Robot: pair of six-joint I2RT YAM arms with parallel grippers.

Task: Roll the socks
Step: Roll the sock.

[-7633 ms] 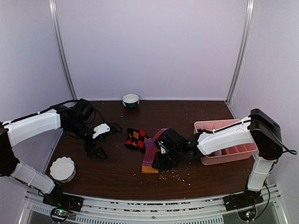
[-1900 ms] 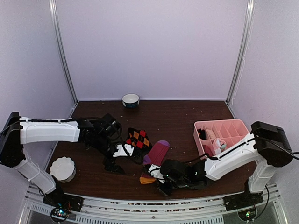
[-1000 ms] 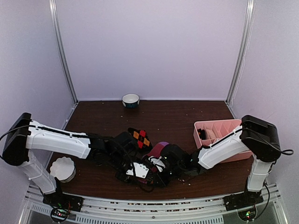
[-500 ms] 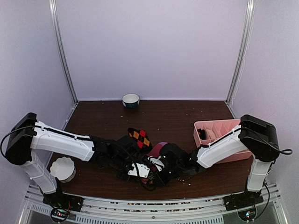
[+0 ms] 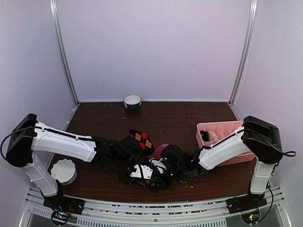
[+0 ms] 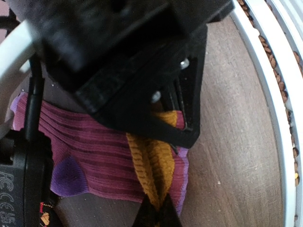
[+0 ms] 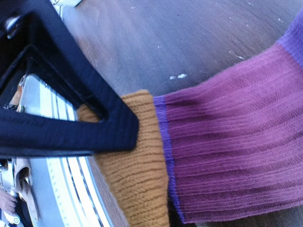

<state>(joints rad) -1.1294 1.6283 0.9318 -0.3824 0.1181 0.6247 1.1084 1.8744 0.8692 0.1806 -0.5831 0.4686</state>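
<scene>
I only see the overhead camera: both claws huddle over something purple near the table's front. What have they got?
Observer: The left wrist view shows the left gripper shut on the orange end of the purple striped sock, bunching it into a ridge.
Visitor: And the other claw?
Observer: Its wrist view shows the right gripper clamped on that same orange end.
Visitor: Rolled yet?
Observer: No roll shows; the ribbed purple part lies spread on the table.
</scene>
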